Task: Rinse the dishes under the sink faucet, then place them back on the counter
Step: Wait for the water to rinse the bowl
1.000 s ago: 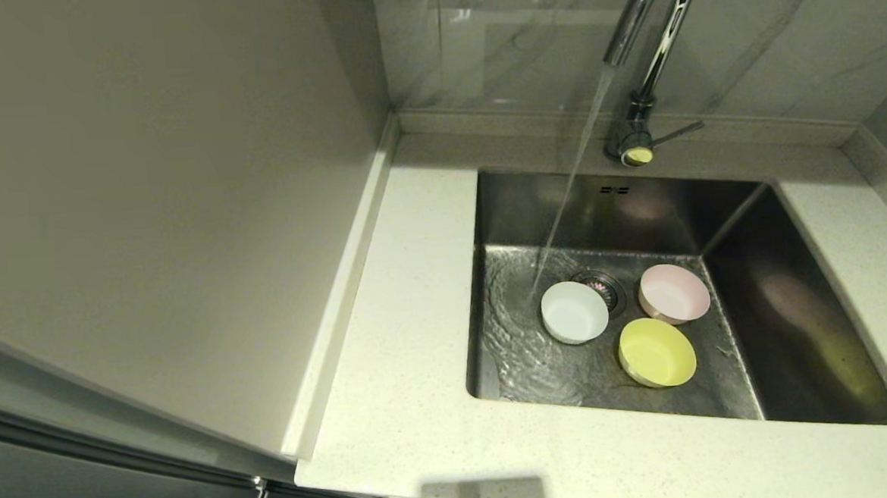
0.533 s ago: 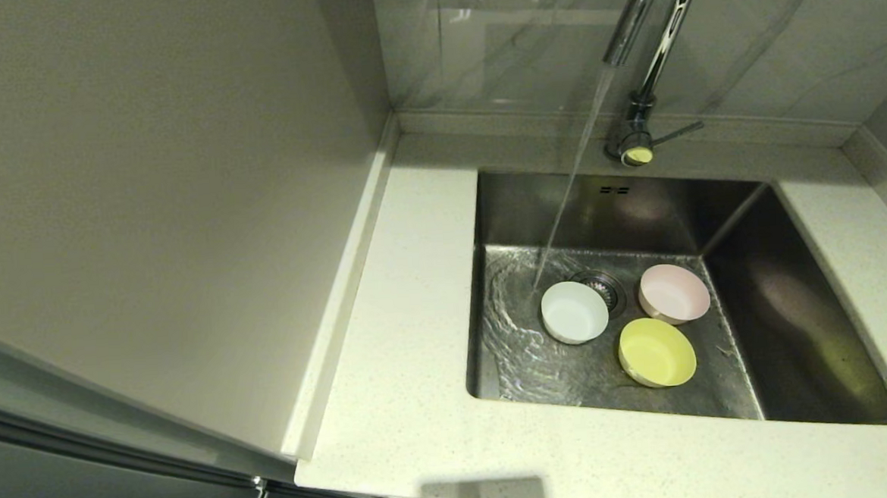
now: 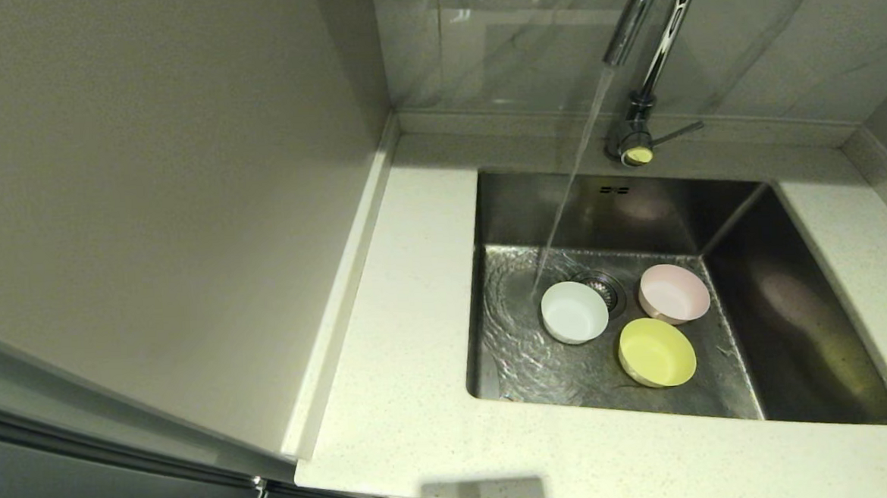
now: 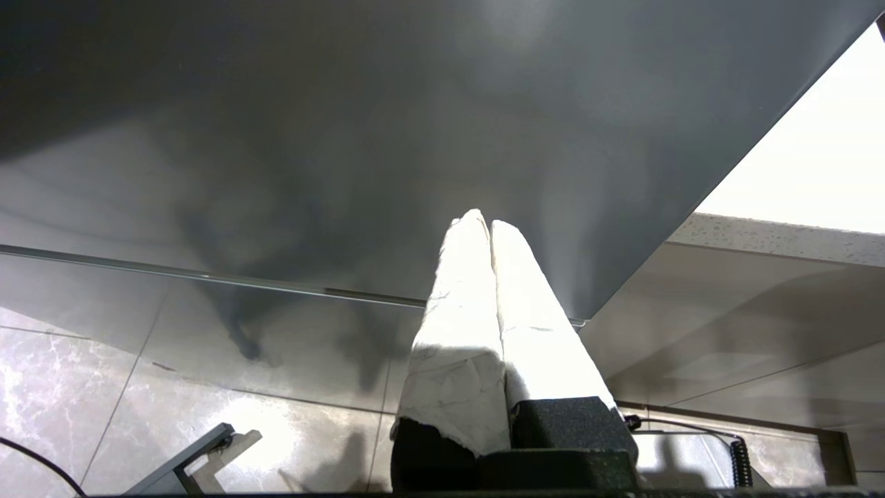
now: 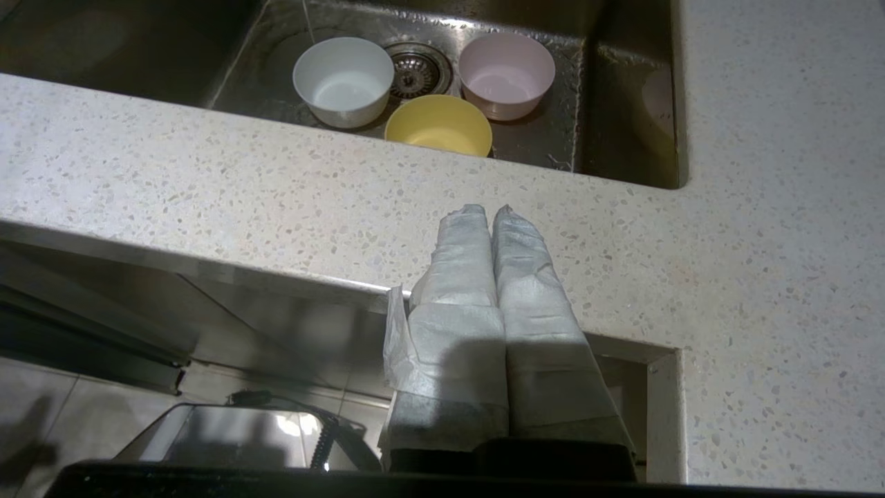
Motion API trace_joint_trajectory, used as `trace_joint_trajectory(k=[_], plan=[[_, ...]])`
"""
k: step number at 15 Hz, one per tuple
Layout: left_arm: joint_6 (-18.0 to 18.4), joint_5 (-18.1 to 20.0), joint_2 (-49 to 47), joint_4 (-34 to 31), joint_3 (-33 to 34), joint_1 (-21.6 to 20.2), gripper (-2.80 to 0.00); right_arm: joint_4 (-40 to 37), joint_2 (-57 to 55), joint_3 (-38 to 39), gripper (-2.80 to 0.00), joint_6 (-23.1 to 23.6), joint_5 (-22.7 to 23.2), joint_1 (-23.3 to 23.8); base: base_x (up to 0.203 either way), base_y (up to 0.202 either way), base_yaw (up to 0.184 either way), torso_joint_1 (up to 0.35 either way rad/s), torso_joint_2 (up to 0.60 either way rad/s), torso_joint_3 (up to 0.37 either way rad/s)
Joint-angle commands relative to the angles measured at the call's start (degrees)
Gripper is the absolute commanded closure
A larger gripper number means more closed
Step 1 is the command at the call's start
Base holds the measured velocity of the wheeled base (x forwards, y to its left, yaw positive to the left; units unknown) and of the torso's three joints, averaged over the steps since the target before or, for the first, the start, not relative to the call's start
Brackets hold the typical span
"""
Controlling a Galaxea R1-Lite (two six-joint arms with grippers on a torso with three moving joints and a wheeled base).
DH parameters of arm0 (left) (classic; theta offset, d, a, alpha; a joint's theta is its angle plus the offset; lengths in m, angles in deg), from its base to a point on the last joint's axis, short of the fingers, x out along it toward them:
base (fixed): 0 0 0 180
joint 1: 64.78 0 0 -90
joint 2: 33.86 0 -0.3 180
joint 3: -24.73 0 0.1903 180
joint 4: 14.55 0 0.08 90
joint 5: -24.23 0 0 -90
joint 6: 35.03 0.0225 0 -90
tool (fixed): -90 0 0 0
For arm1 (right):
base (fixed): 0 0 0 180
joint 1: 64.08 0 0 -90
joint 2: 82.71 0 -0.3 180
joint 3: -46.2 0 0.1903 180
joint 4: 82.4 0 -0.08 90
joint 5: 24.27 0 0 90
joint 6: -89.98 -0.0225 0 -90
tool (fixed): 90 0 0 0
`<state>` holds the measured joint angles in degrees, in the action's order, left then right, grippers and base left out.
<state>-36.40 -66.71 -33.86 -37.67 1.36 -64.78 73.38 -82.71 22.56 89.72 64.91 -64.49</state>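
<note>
Steel sink [image 3: 796, 321]: holds white bowl [image 5: 343, 79], beyond the pressed-together right gripper [image 5: 492, 211].
Left gripper [image 4: 482, 220]: together, parked low.
Risk: wet plastic rim may slip.

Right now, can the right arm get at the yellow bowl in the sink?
Probably yes: the right gripper hangs shut over the counter edge, and nothing covers the yellow bowl, which sits nearest that edge.

From my right gripper [image 5: 489, 209], held over the counter's [image 5: 207, 187] front edge, I see the sink [image 5: 622, 117] straight ahead. In it three bowls [image 5: 438, 124] cluster around the drain [image 5: 417, 70], one nearest, two beyond it. The faucet [image 3: 649, 48] stands behind the sink.
</note>
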Motion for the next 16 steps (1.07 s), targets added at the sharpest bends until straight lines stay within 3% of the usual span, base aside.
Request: trace_joint_trajectory(k=[1,9,16], plan=[[-0.03,-0.03,0.09,0.02,0.0,0.0,0.0,-0.06,-2.49,0.05,0.0,0.29,-0.05,-0.02,0.0,0.0,0.0,0.0,0.0,0.0],[-0.03,-0.03,0.09,0.02,0.0,0.0,0.0,-0.59,-27.44,-0.13,0.0,5.89,1.8,1.47,0.0,0.0,0.0,0.0,0.0,0.0],[-0.03,-0.03,0.09,0.02,0.0,0.0,0.0,-0.65,-42.23,-0.2,0.0,6.56,2.2,4.93,0.0,0.0,0.0,0.0,0.0,0.0]])
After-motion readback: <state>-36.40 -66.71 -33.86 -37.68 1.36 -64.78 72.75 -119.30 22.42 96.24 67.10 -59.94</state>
